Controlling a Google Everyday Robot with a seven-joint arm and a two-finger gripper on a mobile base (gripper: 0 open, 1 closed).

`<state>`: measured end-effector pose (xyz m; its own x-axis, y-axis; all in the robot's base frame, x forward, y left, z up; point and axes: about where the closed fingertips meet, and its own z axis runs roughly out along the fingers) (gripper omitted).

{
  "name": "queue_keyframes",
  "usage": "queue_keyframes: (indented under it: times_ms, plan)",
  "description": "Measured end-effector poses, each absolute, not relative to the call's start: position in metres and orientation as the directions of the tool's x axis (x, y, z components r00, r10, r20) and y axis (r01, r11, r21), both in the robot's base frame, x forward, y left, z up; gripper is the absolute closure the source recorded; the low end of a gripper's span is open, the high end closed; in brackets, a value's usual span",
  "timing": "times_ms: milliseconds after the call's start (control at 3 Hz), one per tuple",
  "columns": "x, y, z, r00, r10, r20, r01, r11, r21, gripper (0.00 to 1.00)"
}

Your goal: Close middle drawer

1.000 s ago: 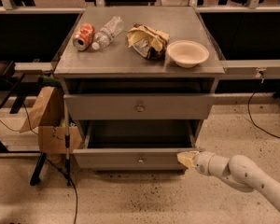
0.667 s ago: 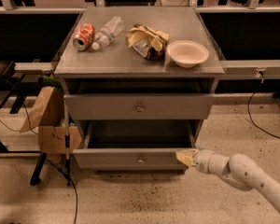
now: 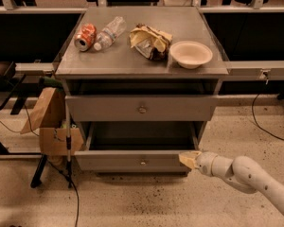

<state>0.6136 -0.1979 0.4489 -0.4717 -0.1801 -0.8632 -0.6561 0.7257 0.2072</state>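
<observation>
The middle drawer [image 3: 113, 161] stands pulled out below the cabinet's top drawer. It has a low gray front with a small round knob [image 3: 143, 162], and its gray tray [image 3: 142, 136] shows behind the front. My gripper [image 3: 188, 159], with a yellowish tip, comes in from the lower right on a white arm [image 3: 246, 174]. It sits at the right end of the drawer's front panel, touching it or nearly so.
The taller upper drawer [image 3: 109, 109] has a brassy knob. On the cabinet top are a red can [image 3: 85, 37], a plastic bottle [image 3: 109, 32], a crumpled bag [image 3: 149, 41] and a bowl [image 3: 190, 54]. A brown cardboard box is at the left. A cable [image 3: 270, 126] lies on the floor at the right.
My gripper has edged slightly left, to the right end of the middle drawer's front. The drawer has not visibly moved.
</observation>
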Motion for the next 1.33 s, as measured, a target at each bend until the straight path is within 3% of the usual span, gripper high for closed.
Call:
queue_keyframes:
  times_ms: [667, 1333]
  plan:
    - [0.606, -0.216, 0.440, -0.493, -0.258, -0.831, -0.673, 0.719, 0.176, 1.00]
    - [0.562, -0.281, 0.425, -0.575, -0.377, -0.726, -0.652, 0.748, 0.127, 1.00]
